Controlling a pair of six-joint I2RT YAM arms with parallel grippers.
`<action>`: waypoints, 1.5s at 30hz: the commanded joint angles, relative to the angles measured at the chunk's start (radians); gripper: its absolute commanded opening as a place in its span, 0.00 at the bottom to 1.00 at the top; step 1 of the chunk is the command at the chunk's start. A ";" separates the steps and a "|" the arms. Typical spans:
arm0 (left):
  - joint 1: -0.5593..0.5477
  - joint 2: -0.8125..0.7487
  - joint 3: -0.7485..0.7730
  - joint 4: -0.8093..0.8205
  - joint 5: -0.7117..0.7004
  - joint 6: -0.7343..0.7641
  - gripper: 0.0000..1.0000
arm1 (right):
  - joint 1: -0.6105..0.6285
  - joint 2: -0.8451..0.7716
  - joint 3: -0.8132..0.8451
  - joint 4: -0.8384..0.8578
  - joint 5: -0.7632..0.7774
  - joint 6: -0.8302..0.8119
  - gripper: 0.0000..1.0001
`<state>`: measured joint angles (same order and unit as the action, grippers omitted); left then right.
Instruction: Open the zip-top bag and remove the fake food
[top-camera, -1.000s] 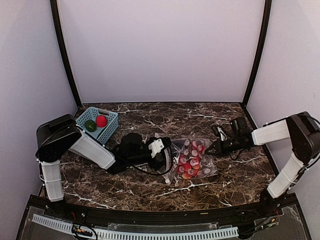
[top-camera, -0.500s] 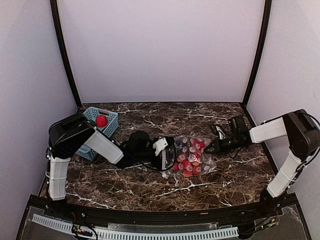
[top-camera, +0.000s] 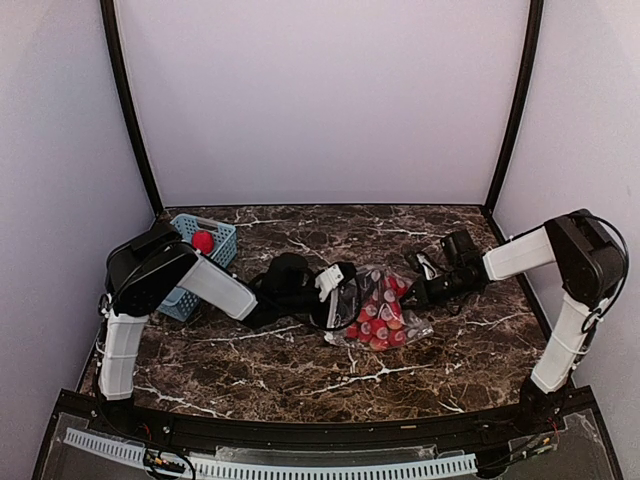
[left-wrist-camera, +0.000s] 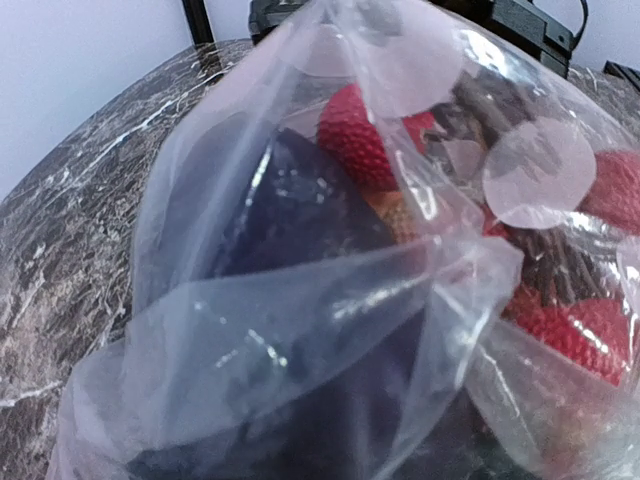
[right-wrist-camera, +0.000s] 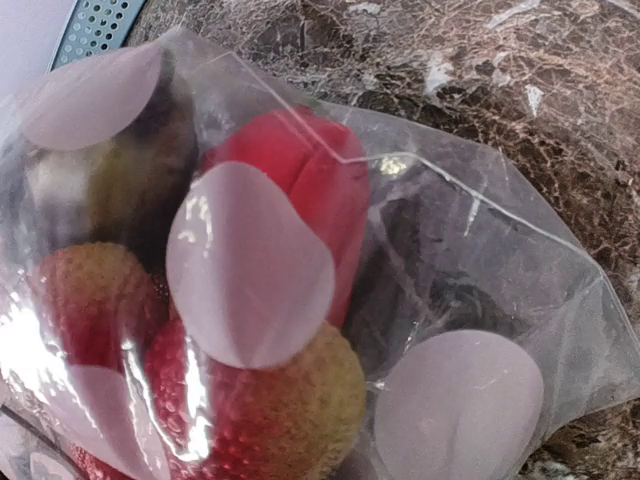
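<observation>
Top external view. Item: zip-top bag (top-camera: 385, 300), clear crinkled plastic, lying on the bench (top-camera: 300, 365) right of centre, between the two tools. Contents: fake food (top-camera: 378, 322), mostly red pieces heaped together, all inside the film.

Left tool (top-camera: 343, 300): at the bag's left end, against the plastic. No view shows whether its jaws are apart or together.

Right tool (top-camera: 418, 292): jaws together, clamped on the bag's right edge.

Blue lattice basket (top-camera: 226, 243): at the far left of the bench, well apart from the bag and partly covered by the left arm. It holds one red round piece (top-camera: 203, 241).

Left wrist view. The bag fills the frame, with folds of film in front. Behind the film lies a dark purple eggplant (left-wrist-camera: 300, 215), low and left. A red dimpled strawberry (left-wrist-camera: 355, 130) sits above it, and further red pieces are at the right.

Right wrist view. The bag is again close up. A smooth red piece (right-wrist-camera: 320, 180) is at centre, with dimpled red-and-yellowish berries (right-wrist-camera: 290, 410) below it. Pale round printed spots mark the film, and the marbled bench shows beyond.
</observation>
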<state>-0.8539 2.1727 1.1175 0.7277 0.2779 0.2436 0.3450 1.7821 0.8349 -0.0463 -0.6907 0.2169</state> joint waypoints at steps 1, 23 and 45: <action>-0.009 -0.035 -0.023 -0.012 0.065 -0.014 0.59 | 0.021 -0.002 0.016 -0.020 -0.005 -0.025 0.00; -0.012 -0.379 -0.544 0.014 -0.002 -0.003 0.48 | -0.139 -0.197 -0.158 0.043 0.003 0.058 0.00; -0.120 -0.405 -0.508 0.039 -0.150 -0.005 0.79 | -0.139 -0.194 -0.163 0.042 -0.013 0.058 0.00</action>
<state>-0.9600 1.7462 0.5846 0.7334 0.1471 0.2703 0.2111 1.5974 0.6781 -0.0051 -0.7212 0.2710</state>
